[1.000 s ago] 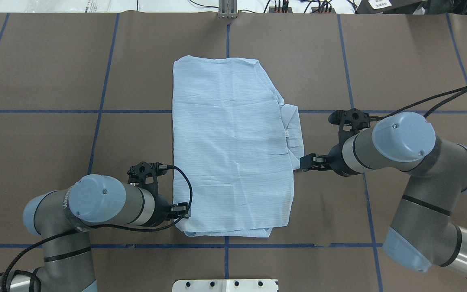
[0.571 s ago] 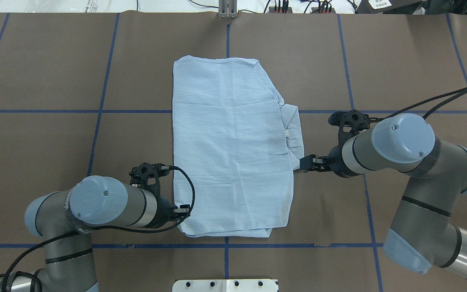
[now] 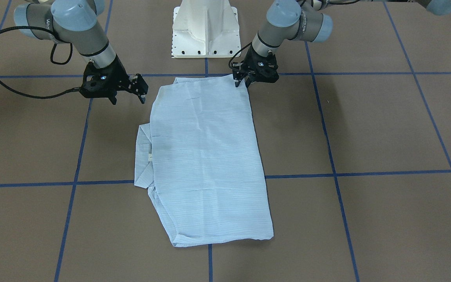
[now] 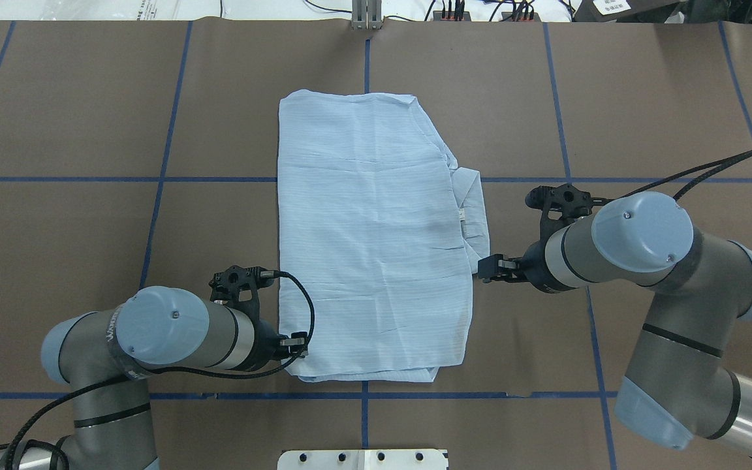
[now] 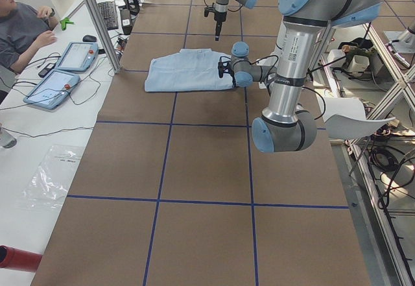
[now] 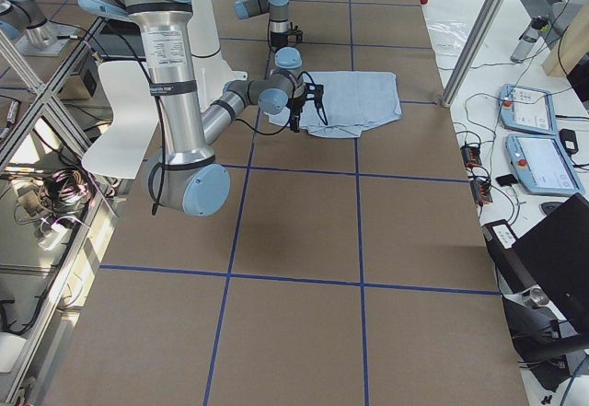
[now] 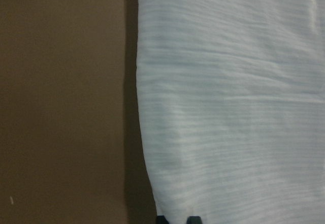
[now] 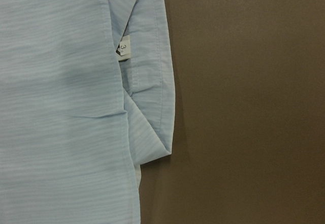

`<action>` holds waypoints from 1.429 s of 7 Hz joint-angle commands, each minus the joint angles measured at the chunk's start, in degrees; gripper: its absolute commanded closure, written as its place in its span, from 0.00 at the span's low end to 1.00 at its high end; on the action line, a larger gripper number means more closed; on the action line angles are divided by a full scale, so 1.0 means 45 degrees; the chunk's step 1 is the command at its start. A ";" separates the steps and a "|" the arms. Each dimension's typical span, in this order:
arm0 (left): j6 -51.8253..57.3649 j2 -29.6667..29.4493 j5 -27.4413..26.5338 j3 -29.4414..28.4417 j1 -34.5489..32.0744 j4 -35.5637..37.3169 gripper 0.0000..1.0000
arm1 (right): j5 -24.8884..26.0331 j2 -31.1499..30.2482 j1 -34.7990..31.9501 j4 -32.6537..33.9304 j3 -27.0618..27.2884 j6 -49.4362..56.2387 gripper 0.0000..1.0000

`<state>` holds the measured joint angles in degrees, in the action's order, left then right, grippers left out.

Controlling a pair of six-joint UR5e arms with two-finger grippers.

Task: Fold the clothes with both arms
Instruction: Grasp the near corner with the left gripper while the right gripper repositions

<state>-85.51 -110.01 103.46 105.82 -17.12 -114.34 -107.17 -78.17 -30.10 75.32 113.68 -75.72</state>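
The light-blue striped shirt [image 4: 373,241] lies flat mid-table, folded into a long rectangle. Its collar [image 4: 474,209] and white neck label [image 8: 124,49] poke out on the right side. My left gripper [image 4: 296,344] sits low at the shirt's near left corner, jaws a little apart. Its two dark fingertips [image 7: 161,219] show at the cloth's edge [image 7: 147,132]. My right gripper [image 4: 485,268] hovers open just off the right edge, below the collar. From across the table, the left gripper [image 3: 242,83] and right gripper [image 3: 139,93] flank the shirt [image 3: 206,156].
Brown table cover with blue tape lines [image 4: 154,215]. The white pedestal base [image 3: 206,31] stands at the robot's edge. A person [image 5: 19,26] sits at a side desk with tablets [image 5: 65,72] behind an aluminium post [image 5: 97,20]. Cables run along the far edge [image 4: 454,12].
The right gripper has barely moved, still just off the shirt's edge below the collar. The left arm has shifted slightly toward the near edge. The shirt has not moved.
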 commanded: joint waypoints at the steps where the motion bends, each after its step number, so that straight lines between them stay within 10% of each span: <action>1: -0.0001 -0.0143 -0.0002 0.0001 0.0093 0.0447 0.38 | 0.0006 0.0026 0.0009 0.0001 0.0011 -0.0010 0.00; 5: -0.0001 -0.0222 -0.0003 -0.0019 0.0542 0.0448 0.43 | 0.0006 -0.0013 0.0048 0.0001 -0.0008 -0.0010 0.00; 8: -0.0233 -0.0358 -0.0022 0.0058 0.0523 0.0526 1.00 | 0.0142 0.0084 0.0262 -0.0019 0.0031 -0.0688 0.00; 10: -0.0293 -0.0339 -0.0022 0.0235 0.0483 0.0526 1.00 | 0.0843 0.0085 0.1157 0.0001 0.0381 -0.3393 0.01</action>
<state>-86.51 -111.56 103.36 106.52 -14.87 -111.98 -105.02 -77.83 -27.26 75.30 114.54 -83.56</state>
